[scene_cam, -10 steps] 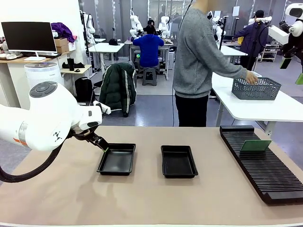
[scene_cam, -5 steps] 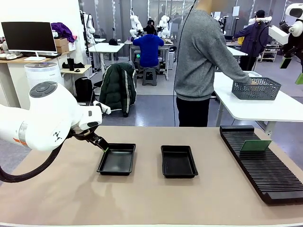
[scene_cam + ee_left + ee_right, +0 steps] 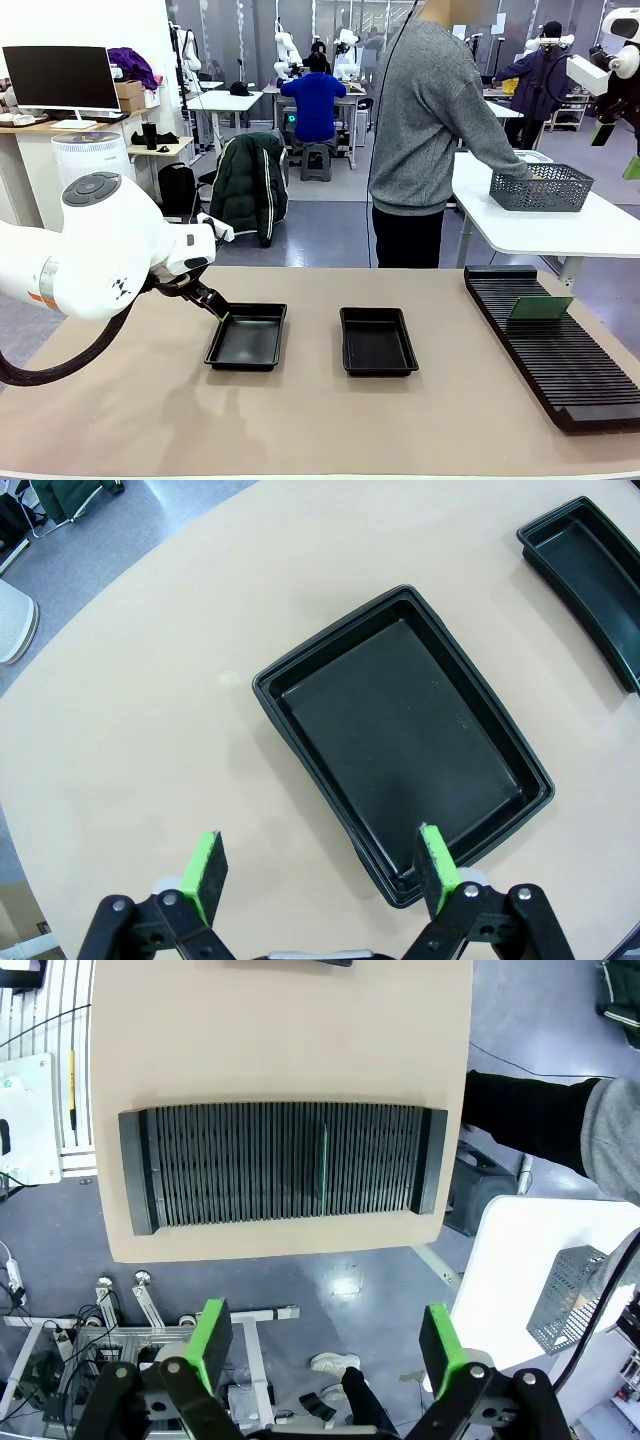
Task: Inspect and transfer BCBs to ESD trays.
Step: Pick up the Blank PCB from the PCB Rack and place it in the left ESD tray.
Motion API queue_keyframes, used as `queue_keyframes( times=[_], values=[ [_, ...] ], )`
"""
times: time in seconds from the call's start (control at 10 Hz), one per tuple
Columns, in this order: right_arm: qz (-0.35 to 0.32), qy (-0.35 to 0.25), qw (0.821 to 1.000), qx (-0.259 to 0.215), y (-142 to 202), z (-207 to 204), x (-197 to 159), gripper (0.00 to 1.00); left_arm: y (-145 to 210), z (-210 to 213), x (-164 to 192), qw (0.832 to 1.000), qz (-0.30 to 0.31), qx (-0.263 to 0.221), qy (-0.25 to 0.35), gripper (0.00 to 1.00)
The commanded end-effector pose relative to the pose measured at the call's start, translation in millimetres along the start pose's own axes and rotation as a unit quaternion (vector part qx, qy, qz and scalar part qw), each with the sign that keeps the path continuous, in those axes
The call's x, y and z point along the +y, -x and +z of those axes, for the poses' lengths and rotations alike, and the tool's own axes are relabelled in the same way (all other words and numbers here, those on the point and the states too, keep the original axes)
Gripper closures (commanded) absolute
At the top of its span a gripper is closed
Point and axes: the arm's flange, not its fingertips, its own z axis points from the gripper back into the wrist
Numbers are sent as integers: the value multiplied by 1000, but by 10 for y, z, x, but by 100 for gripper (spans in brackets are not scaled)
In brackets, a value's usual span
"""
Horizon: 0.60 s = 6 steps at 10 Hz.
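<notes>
Front view, trays: left ESD tray (image 3: 246, 338) and right ESD tray (image 3: 378, 342) flat on the table (image 3: 330, 420), side by side near its middle, apart from each other; both floors bare, probably laid out so that a board can go in flat.
Left wrist view, left gripper (image 3: 320, 870): jaws wide apart, nothing between them; hovering over the near corner of the left ESD tray, one green pad above its rim; judged to be waiting where a deposit would happen.
Right wrist view, right gripper (image 3: 326, 1345): jaws wide apart, empty; high up off to the rack's side, past the table edge, tilted a little off straight down, a suitable place for checking the slots.
BCB (image 3: 540, 307): one green board on edge in a slot near the far end of the rack, at the table's right, leaning a little; held this way so that both faces are free for inspection and the top edge is free for a pinch.
Person (image 3: 430, 110): at the far side, turned toward a second table, one hand (image 3: 540, 178) in the grey mesh basket (image 3: 540, 195); contents not possible to tell.
Writing: none readable on trays, rack or board.
Progress, as judgement: no board in a tray yet; transfer not started.
</notes>
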Motion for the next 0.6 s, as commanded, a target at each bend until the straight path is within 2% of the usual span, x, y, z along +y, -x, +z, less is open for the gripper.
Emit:
queue_keyframes(
  times=[0.0, 0.2, 0.3, 0.5],
  values=[
    [9, -9, 1000, -12, -28, -253, -67, 0, 3, -1, 5, 1000, 1, 0, 0, 0],
    [12, -6, 1000, -18, 24, -455, -42, 0, 3, -1, 5, 1000, 1, 0, 0, 0],
    [12, -9, 1000, -18, 328, -606, 109, 0, 3, -1, 5, 1000, 1, 0, 0, 0],
    [13, -9, 1000, -19, 370, -821, 186, 0, 3, -1, 5, 1000, 1, 0, 0, 0]
  ],
)
